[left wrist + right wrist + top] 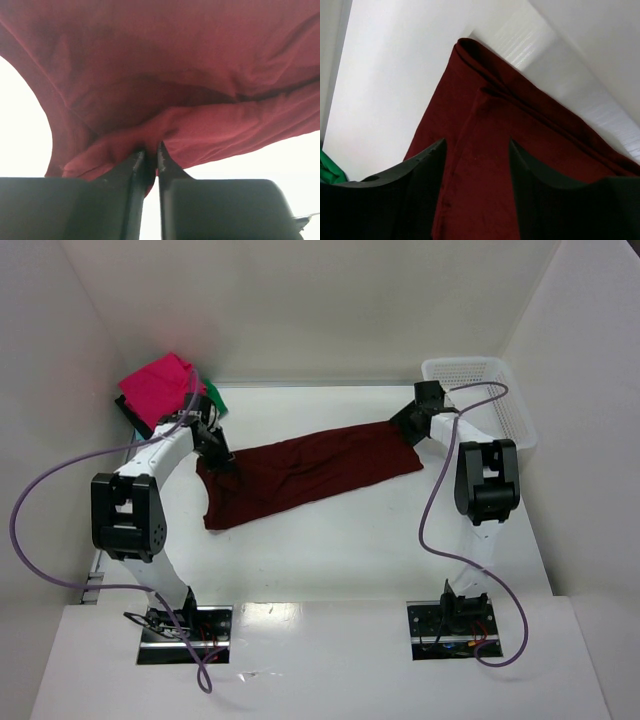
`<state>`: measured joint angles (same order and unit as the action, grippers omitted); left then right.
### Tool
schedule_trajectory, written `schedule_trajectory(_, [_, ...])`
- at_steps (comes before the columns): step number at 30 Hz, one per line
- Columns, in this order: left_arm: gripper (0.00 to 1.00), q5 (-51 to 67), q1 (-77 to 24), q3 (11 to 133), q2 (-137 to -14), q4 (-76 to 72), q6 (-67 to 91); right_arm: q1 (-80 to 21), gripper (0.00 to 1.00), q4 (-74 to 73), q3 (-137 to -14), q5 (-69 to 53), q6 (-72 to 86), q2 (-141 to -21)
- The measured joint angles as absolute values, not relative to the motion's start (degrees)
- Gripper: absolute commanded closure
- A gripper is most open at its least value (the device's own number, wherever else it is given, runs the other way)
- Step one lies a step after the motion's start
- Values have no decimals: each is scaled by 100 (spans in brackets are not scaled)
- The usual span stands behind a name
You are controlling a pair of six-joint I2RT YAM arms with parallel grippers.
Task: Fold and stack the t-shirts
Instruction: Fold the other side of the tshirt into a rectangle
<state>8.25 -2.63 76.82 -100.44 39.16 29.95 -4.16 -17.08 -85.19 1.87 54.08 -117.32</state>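
A large maroon t-shirt [305, 473] lies stretched across the table from left to right. My left gripper [222, 458] is shut on a bunched fold of the maroon t-shirt [200, 95] at its left end. My right gripper [405, 425] is open over the shirt's right end, with the cloth [485, 170] lying between its spread fingers [422, 170]. A folded bright pink shirt [160, 386] and a green one [214, 398] sit at the back left; the green also shows in the right wrist view [329, 170].
A white mesh basket [485, 395] stands at the back right beside the right arm. White walls close the table on the left, back and right. Purple cables loop from both arms.
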Motion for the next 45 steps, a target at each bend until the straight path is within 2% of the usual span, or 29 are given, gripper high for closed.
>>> schedule_trajectory(3, [47,823,-213,7797,-10088,3837,2956,-475,36,-1715,-8519,169,5352,-11703])
schedule_trajectory(6, [21,829,-189,7846,-10184,3734,2936,-548,33,-1715,-8530,123,5271,-11681])
schedule_trajectory(11, [7,725,-189,7843,-10186,3745,2945,-961,33,-1712,-8742,-73,5076,-11681])
schedule_trajectory(27, [3,244,-73,6799,-8814,3776,3328,-3083,32,-1500,-8552,-873,5063,-11607])
schedule_trajectory(32, [9,482,169,6257,-8816,3603,3496,-3347,33,-1328,-8372,-1092,5111,-11607])
schedule_trajectory(39, [15,847,322,6237,-9115,3179,3481,-3573,33,-1020,-8364,-1424,5133,-11611])
schedule_trajectory(45, [17,1050,429,6237,-9286,2941,3437,-3813,33,-950,-8364,-1658,5137,-11705])
